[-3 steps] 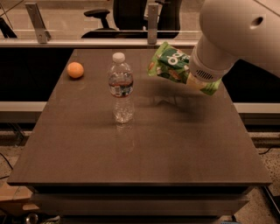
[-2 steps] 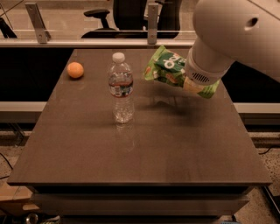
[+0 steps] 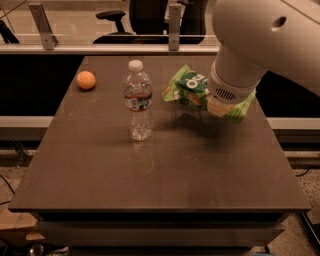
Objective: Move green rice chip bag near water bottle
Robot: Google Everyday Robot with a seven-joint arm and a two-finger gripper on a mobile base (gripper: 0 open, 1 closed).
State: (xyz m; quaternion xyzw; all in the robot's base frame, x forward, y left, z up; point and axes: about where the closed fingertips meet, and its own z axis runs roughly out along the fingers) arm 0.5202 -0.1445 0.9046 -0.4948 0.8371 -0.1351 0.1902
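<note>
Worktop (image 3: 165, 170): dark brown, rectangular, all 4 edges in view. The far edge runs under a metal rail (image 3: 100, 48) with 2 upright posts. An office chair (image 3: 150, 15) stands behind it, at 12 o'clock.

Water bottle (image 3: 138, 100): upright, white cap on, left of centre. Broad brown surface lies between it and the near edge at 6 o'clock.

Orange ball (image 3: 86, 80): at 10 o'clock from the bottle, near the far-left corner, well apart from the bottle.

Green rice chip bag (image 3: 187, 87): at 3 o'clock from the bottle, raised off the worktop and tilted, its shadow on the wood below. A strip of bare surface shows between bottle and bag; they do not touch. Its right end pokes out past the wrist toward the right edge.

Arm (image 3: 260, 35): thick white link entering from 2 o'clock, wrist pointing down and left. Gripper (image 3: 212, 100): mostly hidden under the wrist housing, over the bag's right half, fingers clenched on the bag and carrying it.
</note>
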